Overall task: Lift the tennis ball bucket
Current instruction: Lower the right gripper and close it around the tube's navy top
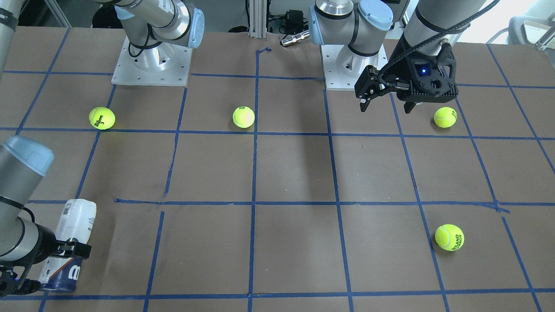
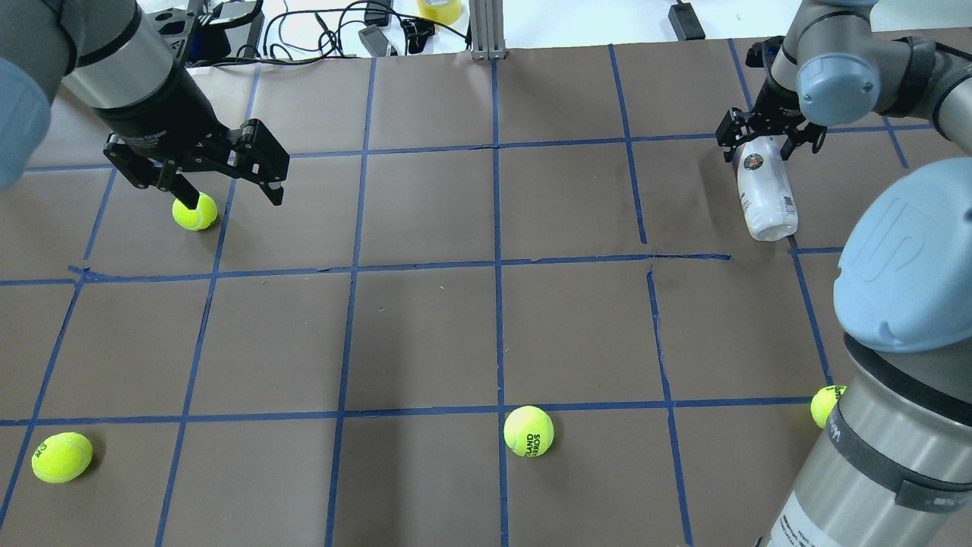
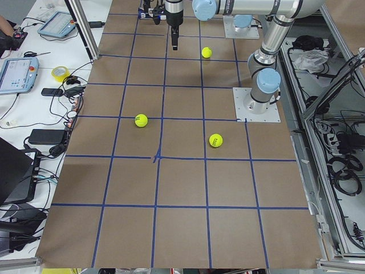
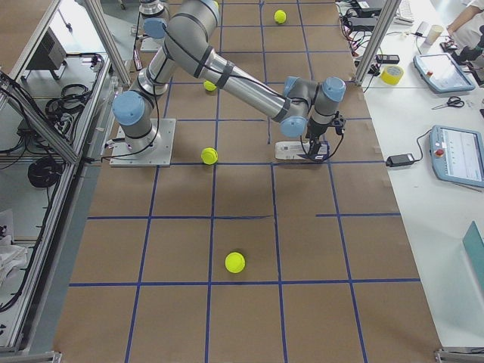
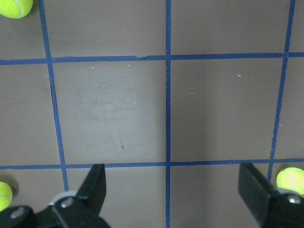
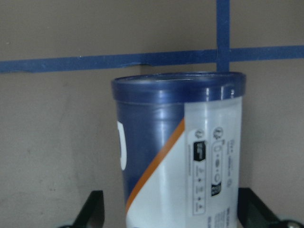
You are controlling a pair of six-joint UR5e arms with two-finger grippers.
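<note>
Tennis ball bucket (image 2: 767, 197) lies between parted fingers (image 6: 92, 209) of right tool (image 2: 768, 148) (near its navy end).

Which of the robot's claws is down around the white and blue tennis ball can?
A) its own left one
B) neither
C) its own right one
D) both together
C: the right gripper has a finger on each side of the tennis ball can, while the left gripper hangs open by a loose tennis ball on the other side of the table.
</note>
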